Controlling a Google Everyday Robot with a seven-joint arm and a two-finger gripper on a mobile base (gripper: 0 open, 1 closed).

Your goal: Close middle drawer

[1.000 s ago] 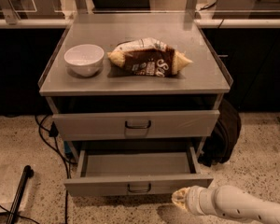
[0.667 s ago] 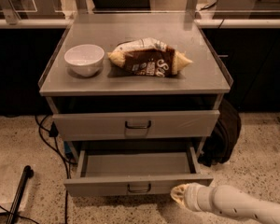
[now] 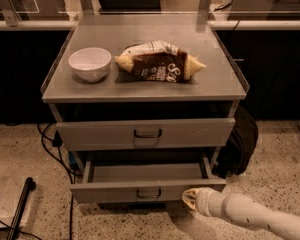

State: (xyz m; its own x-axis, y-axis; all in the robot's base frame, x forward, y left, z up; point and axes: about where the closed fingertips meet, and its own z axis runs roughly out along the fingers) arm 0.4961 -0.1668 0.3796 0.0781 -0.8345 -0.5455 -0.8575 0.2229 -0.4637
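The middle drawer [image 3: 115,190] is the grey one with a small dark loop handle [image 3: 149,194], below the top drawer [image 3: 145,133]. It stands pulled out, and its bare inside shows. My gripper [image 3: 189,199], cream-tipped on a white arm [image 3: 250,215], comes in from the lower right. Its tip is against the right part of the middle drawer's front, right of the handle. The lowest drawer is hidden.
On the cabinet top [image 3: 225,84] are a white bowl [image 3: 90,63] and a brown-and-white snack bag [image 3: 160,61]. Cables [image 3: 52,151] hang at the cabinet's left. A dark rod [image 3: 21,206] lies on the speckled floor at the left, and a black bag [image 3: 240,144] stands at the right.
My gripper has moved forward against the drawer front. The middle drawer front sits slightly further in than before.
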